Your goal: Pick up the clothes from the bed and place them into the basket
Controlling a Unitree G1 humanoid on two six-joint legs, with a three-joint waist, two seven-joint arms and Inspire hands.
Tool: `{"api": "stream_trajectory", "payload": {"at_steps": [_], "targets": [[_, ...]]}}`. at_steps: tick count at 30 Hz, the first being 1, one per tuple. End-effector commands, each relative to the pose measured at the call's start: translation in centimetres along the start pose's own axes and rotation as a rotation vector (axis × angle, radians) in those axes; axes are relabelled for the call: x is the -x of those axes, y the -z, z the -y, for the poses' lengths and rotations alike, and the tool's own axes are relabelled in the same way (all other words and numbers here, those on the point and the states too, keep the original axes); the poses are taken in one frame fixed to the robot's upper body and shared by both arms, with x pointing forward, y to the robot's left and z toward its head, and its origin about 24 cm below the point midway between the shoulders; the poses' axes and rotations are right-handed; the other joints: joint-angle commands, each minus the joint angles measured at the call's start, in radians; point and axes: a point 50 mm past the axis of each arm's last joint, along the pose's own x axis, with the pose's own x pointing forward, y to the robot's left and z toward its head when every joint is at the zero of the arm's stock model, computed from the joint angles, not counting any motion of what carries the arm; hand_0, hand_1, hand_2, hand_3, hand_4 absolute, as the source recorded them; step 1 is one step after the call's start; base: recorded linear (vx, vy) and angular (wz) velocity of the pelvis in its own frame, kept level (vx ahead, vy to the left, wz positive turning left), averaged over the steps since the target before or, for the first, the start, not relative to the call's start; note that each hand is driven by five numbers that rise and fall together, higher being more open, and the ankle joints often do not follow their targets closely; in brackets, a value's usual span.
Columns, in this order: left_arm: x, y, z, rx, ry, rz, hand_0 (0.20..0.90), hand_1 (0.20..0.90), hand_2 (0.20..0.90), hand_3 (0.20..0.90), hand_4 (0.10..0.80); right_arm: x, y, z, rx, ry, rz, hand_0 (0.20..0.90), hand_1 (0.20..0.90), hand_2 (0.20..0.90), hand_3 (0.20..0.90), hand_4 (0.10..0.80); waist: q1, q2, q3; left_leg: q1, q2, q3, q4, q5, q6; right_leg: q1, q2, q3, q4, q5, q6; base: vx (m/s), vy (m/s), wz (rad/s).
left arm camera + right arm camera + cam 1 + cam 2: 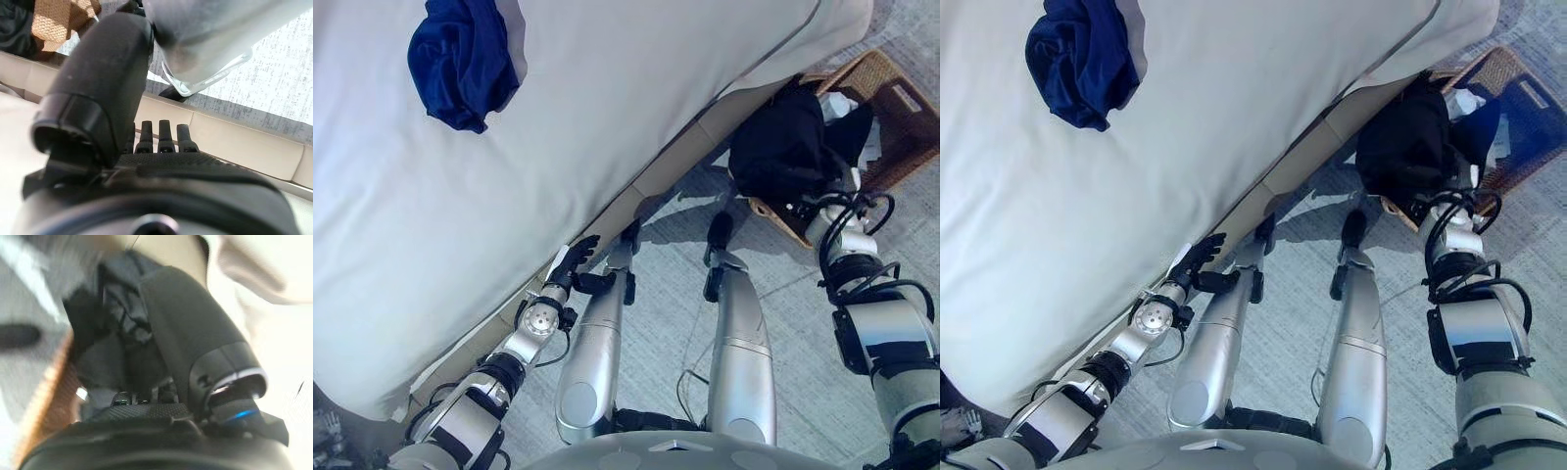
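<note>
White bed [607,117] fills most of my view, a crumpled blue garment [462,59] lying on it well away from me. My right hand [161,416] has its fingers spread open by a black garment [783,147] at the wicker basket [901,127] on the floor. My left hand [570,266] rests by the bed's edge, fingers straight and empty.

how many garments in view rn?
2. A blue garment lies bunched on the bed; a black garment is at the basket, by the right hand. More may be hidden inside.
</note>
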Motion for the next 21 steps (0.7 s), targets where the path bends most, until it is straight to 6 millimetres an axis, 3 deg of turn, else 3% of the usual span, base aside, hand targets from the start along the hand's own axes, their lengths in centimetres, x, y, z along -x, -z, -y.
{"api": "stream_trajectory", "payload": {"at_steps": [1, 3, 6, 9, 11, 12, 13, 16, 19, 21], "targets": [[2.1, 3.5, -1.5, -0.043, -0.015, -0.093, 0.9, 0.9, 0.9, 0.9, 0.8, 1.0, 0.4, 2.7, -0.141, 0.024, 0.112, 0.9, 0.9, 0.9, 0.9, 0.8, -0.035, -0.057, -0.027, 0.067, -0.032, 0.032, -0.038, -0.034, 0.046, 0.125, 0.06, -0.028, -0.069, 0.016, 0.0, 0.046, 0.08, -0.08], [1.7, 3.2, -1.6, -0.048, -0.01, -0.093, 0.9, 0.9, 0.9, 0.9, 0.8, 1.5, 1.6, 3.8, -0.112, 0.105, 0.117, 0.9, 0.9, 0.9, 0.9, 0.8, -0.046, -0.078, -0.027, 0.128, -0.028, 0.038, -0.076, -0.033, 0.046, 0.18, 0.059, -0.022, -0.121, 0.041, 0.018, 0.024, 0.086, -0.11], [1.4, 2.9, -1.5, -0.046, -0.01, -0.088, 0.9, 0.9, 0.9, 0.9, 0.8, 2.1, 0.7, 4.8, -0.075, 0.227, 0.233, 0.9, 0.9, 0.9, 0.9, 0.8, -0.054, -0.106, -0.027, 0.215, -0.028, 0.05, -0.126, -0.032, 0.048, 0.263, 0.05, -0.021, -0.196, 0.079, 0.038, -0.014, 0.133, -0.1], [1.5, 3.1, -1.4, -0.033, -0.019, -0.1, 0.9, 0.9, 0.9, 0.9, 0.8, 2.5, -0.2, 4.7, -0.026, 0.234, 0.318, 0.9, 0.9, 0.9, 0.9, 0.8, -0.058, -0.117, -0.027, 0.272, -0.027, 0.055, -0.128, -0.054, 0.051, 0.32, 0.043, -0.018, -0.212, 0.08, 0.048, 0.015, 0.137, -0.2], [1.7, 3.7, -1.8, -0.023, -0.043, -0.136, 0.9, 0.9, 0.9, 0.9, 0.8, 3.4, -2.3, 3.7, 0.072, 0.232, 0.464, 0.9, 0.9, 0.9, 0.9, 0.8, -0.066, -0.139, -0.027, 0.328, -0.025, 0.059, -0.136, -0.064, 0.053, 0.386, 0.035, -0.018, -0.251, 0.097, 0.057, 0.012, 0.104, -0.11], [1.7, 3.7, -1.8, -0.023, -0.043, -0.137, 0.9, 0.9, 0.9, 0.9, 0.8, 3.4, -2.2, 3.6, 0.074, 0.234, 0.463, 0.9, 0.9, 0.9, 0.9, 0.8, -0.066, -0.139, -0.027, 0.33, -0.025, 0.059, -0.138, -0.063, 0.053, 0.389, 0.036, -0.018, -0.254, 0.099, 0.057, 0.036, 0.116, -0.11], [2.3, 4.7, -1.9, -0.025, -0.056, -0.179, 0.9, 0.9, 0.9, 0.9, 0.8, 4.1, -4.3, 3.0, 0.174, 0.24, 0.575, 0.9, 0.9, 0.9, 0.9, 0.8, -0.069, -0.154, -0.038, 0.376, -0.026, 0.062, -0.15, -0.079, 0.054, 0.438, 0.031, -0.014, -0.284, 0.105, 0.066, 0.034, 0.111, -0.08], [3.2, 6.3, -2.0, -0.02, -0.066, -0.243, 0.9, 0.9, 0.9, 0.9, 0.8, 4.9, -6.4, 2.4, 0.314, 0.261, 0.703, 0.9, 0.9, 0.9, 0.9, 0.8, -0.07, -0.171, -0.074, 0.414, -0.033, 0.069, -0.167, -0.085, 0.056, 0.481, 0.02, -0.013, -0.329, 0.124, 0.076, 0.059, 0.139, -0.05], [4.4, 8.1, -1.9, -0.004, -0.086, -0.32, 0.9, 0.9, 0.9, 0.9, 0.8, 6.2, -9.0, 1.4, 0.54, 0.294, 0.913, 0.9, 0.9, 0.9, 0.9, 0.8, -0.068, -0.19, -0.11, 0.459, -0.039, 0.084, -0.171, -0.106, 0.063, 0.533, 0.008, -0.015, -0.365, 0.134, 0.085, 0.056, 0.16, -0.01], [5.2, 9.2, -2.1, 0.01, -0.1, -0.376, 0.9, 0.9, 0.9, 0.9, 0.8, 7.4, -10.9, -0.8, 0.751, 0.26, 1.089, 0.9, 0.9, 0.9, 0.9, 0.8, -0.058, -0.204, -0.133, 0.486, -0.047, 0.09, -0.155, -0.13, 0.069, 0.576, -0.001, -0.021, -0.379, 0.13, 0.09, 0.062, 0.162, -0.01]]}}
